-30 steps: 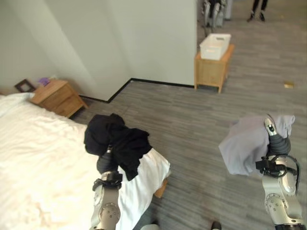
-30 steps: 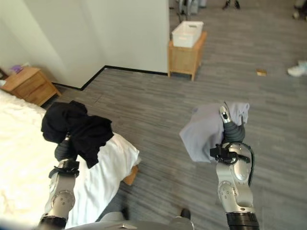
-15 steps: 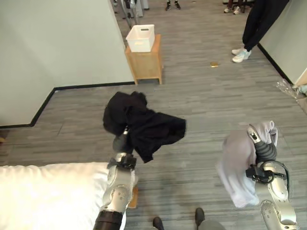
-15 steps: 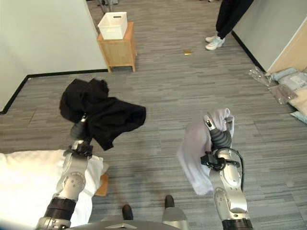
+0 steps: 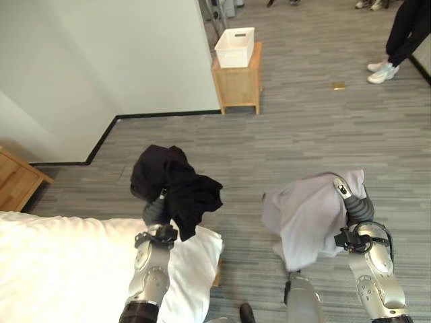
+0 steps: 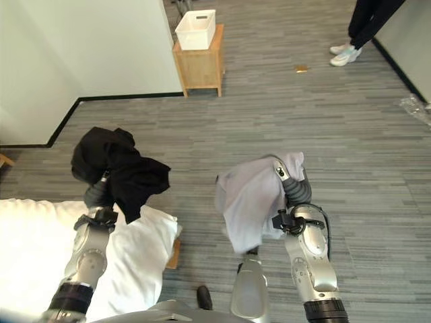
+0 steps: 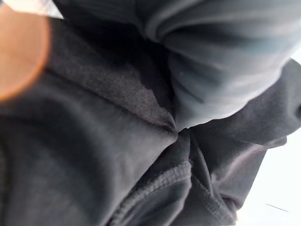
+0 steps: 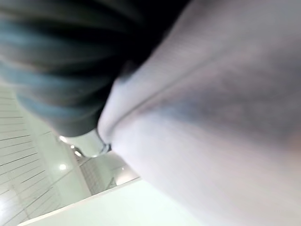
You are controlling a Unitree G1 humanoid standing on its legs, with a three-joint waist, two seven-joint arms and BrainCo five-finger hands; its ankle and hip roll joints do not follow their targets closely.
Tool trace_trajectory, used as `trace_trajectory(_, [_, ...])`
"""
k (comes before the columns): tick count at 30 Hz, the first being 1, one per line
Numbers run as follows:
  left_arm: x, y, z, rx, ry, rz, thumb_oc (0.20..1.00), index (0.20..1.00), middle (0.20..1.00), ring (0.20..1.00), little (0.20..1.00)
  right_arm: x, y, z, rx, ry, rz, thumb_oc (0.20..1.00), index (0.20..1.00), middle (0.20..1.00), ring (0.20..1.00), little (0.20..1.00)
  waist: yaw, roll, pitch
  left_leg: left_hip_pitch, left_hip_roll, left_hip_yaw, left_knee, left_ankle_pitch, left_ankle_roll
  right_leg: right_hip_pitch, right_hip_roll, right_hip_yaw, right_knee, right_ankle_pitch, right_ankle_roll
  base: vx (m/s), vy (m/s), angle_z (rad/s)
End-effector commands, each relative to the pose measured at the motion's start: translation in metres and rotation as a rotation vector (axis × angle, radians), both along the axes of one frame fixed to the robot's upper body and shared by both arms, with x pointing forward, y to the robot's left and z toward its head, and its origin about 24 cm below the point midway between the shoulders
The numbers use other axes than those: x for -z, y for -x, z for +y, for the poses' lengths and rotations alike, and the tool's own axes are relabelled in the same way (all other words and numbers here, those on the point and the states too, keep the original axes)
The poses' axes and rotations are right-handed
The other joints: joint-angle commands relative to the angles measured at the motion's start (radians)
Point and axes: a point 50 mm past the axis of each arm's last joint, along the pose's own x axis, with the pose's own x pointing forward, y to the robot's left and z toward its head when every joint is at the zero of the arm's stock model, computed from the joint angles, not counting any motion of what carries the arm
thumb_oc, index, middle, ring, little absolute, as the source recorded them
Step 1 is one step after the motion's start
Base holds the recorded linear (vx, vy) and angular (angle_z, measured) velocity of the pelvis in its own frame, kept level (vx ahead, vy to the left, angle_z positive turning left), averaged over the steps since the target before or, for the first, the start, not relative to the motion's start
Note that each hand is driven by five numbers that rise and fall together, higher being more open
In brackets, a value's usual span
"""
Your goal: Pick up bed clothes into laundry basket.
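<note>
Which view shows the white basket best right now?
The left eye view: the white basket sits whole on the wooden stand by the wall. The right eye view shows it too, nearer the top edge. The wrist views show cloth.

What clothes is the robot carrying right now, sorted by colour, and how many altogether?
Black garment, bunched over the left hand: 1
Light grey garment, draped over the right hand: 1
Total: 2
</note>
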Motion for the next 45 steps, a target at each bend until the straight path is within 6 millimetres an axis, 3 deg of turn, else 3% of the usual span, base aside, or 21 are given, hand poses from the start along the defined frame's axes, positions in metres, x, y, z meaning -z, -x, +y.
trace_trajectory(1, [-0.053,-0.014,0.010,-0.041,-0.065,-0.253,0.200,0.200,0.200,0.200,0.200,-0.051,-0.012,0.001,-0.020,0.043,-0.246,0.200,0.200,0.200,0.200,0.200,-0.022,0.015,-0.019,0.061,0.111,0.033,0.261,0.007,-0.126,0.071,0.039,-0.063,0.029,0.101,0.010,0.53,-0.293,0.07])
trace_trajectory(4, [-0.049,-0.012,0.009,-0.036,-0.026,-0.251,0.200,0.200,0.200,0.200,0.200,-0.054,-0.014,-0.002,-0.026,-0.008,-0.270,0.200,0.200,0.200,0.200,0.200,-0.014,0.004,-0.012,-0.057,0.206,0.060,0.604,0.236,-0.210,0.171,0.096,-0.092,0.009,0.029,-0.072,0.41,-0.324,0.15])
trace_trajectory(7, [-0.048,-0.011,0.009,-0.038,-0.006,-0.247,0.200,0.200,0.200,0.200,0.200,-0.051,-0.012,-0.009,0.002,0.021,-0.242,0.200,0.200,0.200,0.200,0.200,0.025,-0.031,0.008,-0.172,0.253,0.080,0.731,0.283,-0.219,0.278,0.129,-0.085,-0.026,-0.035,-0.116,0.41,-0.296,-0.28])
trace_trajectory(10, [-0.044,-0.013,0.001,-0.015,0.027,-0.229,0.200,0.200,0.200,0.200,0.200,-0.047,-0.012,-0.011,0.015,0.009,-0.228,0.200,0.200,0.200,0.200,0.200,0.073,-0.044,0.012,-0.287,0.315,0.066,0.553,0.277,-0.200,0.372,0.145,-0.074,-0.056,-0.075,-0.106,0.50,-0.091,-0.21])
trace_trajectory(13, [-0.043,-0.013,-0.003,-0.003,0.014,-0.227,0.200,0.200,0.200,0.200,0.200,-0.041,-0.010,-0.013,0.013,0.035,-0.200,0.200,0.200,0.200,0.200,0.200,0.104,-0.026,-0.014,-0.284,0.267,-0.003,0.191,0.297,-0.177,0.420,0.165,-0.055,-0.061,-0.118,-0.086,0.56,0.085,-0.41])
trace_trajectory(15, [-0.044,-0.012,0.001,-0.020,-0.003,-0.232,0.200,0.200,0.200,0.200,0.200,-0.037,-0.012,-0.013,0.004,0.050,-0.185,0.200,0.200,0.200,0.200,0.200,0.128,-0.006,-0.027,-0.294,0.259,-0.065,-0.002,0.364,-0.197,0.470,0.189,-0.044,-0.062,-0.155,-0.081,0.54,0.070,-0.36])
trace_trajectory(18, [-0.048,-0.009,0.010,-0.059,-0.019,-0.245,0.200,0.200,0.200,0.200,0.200,-0.036,-0.013,-0.015,0.009,0.060,-0.175,0.200,0.200,0.200,0.200,0.200,0.139,-0.009,-0.043,-0.320,0.278,0.011,-0.060,0.389,-0.205,0.539,0.194,-0.040,-0.052,-0.195,-0.075,0.53,0.029,-0.36])
trace_trajectory(21, [-0.048,-0.005,0.017,-0.077,-0.034,-0.241,0.200,0.200,0.200,0.200,0.200,-0.032,-0.013,-0.010,-0.014,0.055,-0.158,0.200,0.200,0.200,0.200,0.200,0.149,-0.009,-0.071,-0.291,0.272,0.059,-0.050,0.388,-0.183,0.573,0.181,-0.032,-0.041,-0.223,-0.065,0.51,0.096,-0.36])
trace_trajectory(22, [-0.048,-0.002,0.021,-0.091,-0.052,-0.232,0.200,0.200,0.200,0.200,0.200,-0.027,-0.014,-0.004,-0.036,0.047,-0.139,0.200,0.200,0.200,0.200,0.200,0.180,-0.033,-0.099,-0.284,0.209,0.048,-0.003,0.342,-0.134,0.586,0.116,-0.037,0.056,-0.208,-0.027,0.41,0.100,-0.22])
trace_trajectory(23, [-0.048,-0.002,0.020,-0.091,-0.052,-0.232,0.200,0.200,0.200,0.200,0.200,-0.027,-0.014,-0.004,-0.036,0.047,-0.139,0.200,0.200,0.200,0.200,0.200,0.182,-0.032,-0.102,-0.288,0.211,0.049,-0.002,0.342,-0.133,0.582,0.117,-0.035,0.055,-0.206,-0.027,0.71,0.246,-0.09])
trace_trajectory(25, [-0.050,0.000,0.020,-0.087,-0.072,-0.234,0.200,0.200,0.200,0.200,0.200,-0.023,-0.016,0.005,-0.070,0.050,-0.125,0.200,0.200,0.200,0.200,0.200,0.198,-0.055,-0.108,-0.236,0.117,0.075,0.019,0.257,-0.040,0.446,0.009,-0.001,0.427,0.067,0.029,0.54,0.327,-0.02])
trace_trajectory(27, [-0.046,0.001,0.022,-0.080,-0.098,-0.206,0.200,0.200,0.200,0.200,0.200,-0.022,-0.018,0.009,-0.077,0.055,-0.113,0.200,0.200,0.200,0.200,0.200,0.165,-0.013,-0.078,-0.149,0.097,0.053,0.001,0.208,0.002,0.283,0.020,0.042,0.667,0.145,0.033,0.48,0.334,0.20])
trace_trajectory(29, [-0.047,0.000,0.022,-0.078,-0.103,-0.205,0.200,0.200,0.200,0.200,0.200,-0.021,-0.018,0.011,-0.085,0.046,-0.110,0.200,0.200,0.200,0.200,0.200,0.158,-0.004,-0.069,-0.119,0.093,0.056,-0.006,0.191,0.008,0.233,0.005,0.028,0.696,0.110,0.031,0.36,0.164,1.04])
trace_trajectory(32, [-0.049,-0.006,0.014,-0.036,-0.090,-0.217,0.200,0.200,0.200,0.200,0.200,-0.019,-0.012,0.003,-0.082,0.063,-0.093,0.200,0.200,0.200,0.200,0.200,0.095,0.003,-0.038,-0.027,0.078,0.018,-0.011,0.143,-0.010,0.105,0.012,-0.021,0.557,0.001,-0.006,0.46,-0.006,0.79])
trace_trajectory(35, [-0.046,-0.007,0.010,-0.015,-0.093,-0.207,0.200,0.200,0.200,0.200,0.200,-0.017,-0.010,-0.003,-0.051,0.054,-0.083,0.200,0.200,0.200,0.200,0.200,0.073,0.000,-0.038,0.005,0.073,-0.004,-0.012,0.105,-0.025,0.101,0.038,-0.021,0.387,-0.005,-0.009,0.39,-0.125,1.06])
trace_trajectory(36, [-0.042,-0.008,0.008,-0.009,-0.079,-0.198,0.200,0.200,0.200,0.200,0.200,-0.016,-0.009,-0.006,-0.038,0.052,-0.079,0.200,0.200,0.200,0.200,0.200,0.054,-0.021,-0.044,0.043,0.053,-0.031,-0.004,0.056,-0.044,0.092,0.065,0.019,0.146,-0.001,0.003,0.48,-0.190,0.86])
trace_trajectory(37, [-0.042,-0.008,0.008,-0.008,-0.079,-0.197,0.200,0.200,0.200,0.200,0.200,-0.016,-0.009,-0.006,-0.038,0.053,-0.078,0.200,0.200,0.200,0.200,0.200,0.053,-0.018,-0.042,0.047,0.057,-0.032,-0.003,0.054,-0.045,0.102,0.069,0.015,0.134,0.004,0.003,0.67,-0.247,1.36])
trace_trajectory(38, [-0.038,-0.009,0.007,-0.007,-0.073,-0.186,0.200,0.200,0.200,0.200,0.200,-0.019,-0.009,-0.006,-0.041,0.069,-0.094,0.200,0.200,0.200,0.200,0.200,0.042,-0.030,-0.046,0.084,0.053,-0.055,0.003,0.023,-0.061,0.089,0.073,0.054,-0.032,0.070,0.032,0.53,-0.175,1.61])
trace_trajectory(40, [-0.035,-0.007,0.009,-0.012,-0.099,-0.174,0.200,0.200,0.200,0.200,0.200,-0.023,-0.011,-0.005,-0.047,0.088,-0.111,0.200,0.200,0.200,0.200,0.200,0.049,-0.038,-0.055,0.131,0.057,-0.057,0.022,0.001,-0.082,0.073,0.040,-0.024,-0.075,0.133,0.060,0.55,-0.216,1.10])
trace_trajectory(42, [-0.035,-0.006,0.007,-0.010,-0.096,-0.173,0.200,0.200,0.200,0.200,0.200,-0.026,-0.012,-0.005,-0.055,0.086,-0.122,0.200,0.200,0.200,0.200,0.200,0.051,-0.039,-0.063,0.134,0.072,-0.065,0.112,-0.011,-0.101,0.113,0.044,-0.058,-0.048,0.121,0.040,0.43,-0.265,-0.29])
trace_trajectory(45, [-0.040,-0.009,0.001,0.013,-0.077,-0.206,0.200,0.200,0.200,0.200,0.200,-0.037,-0.018,-0.005,-0.069,0.080,-0.165,0.200,0.200,0.200,0.200,0.200,0.056,-0.052,-0.064,-0.030,0.138,-0.050,0.543,0.190,-0.211,0.201,0.075,-0.090,-0.051,0.088,-0.025,0.38,-0.352,-0.34])
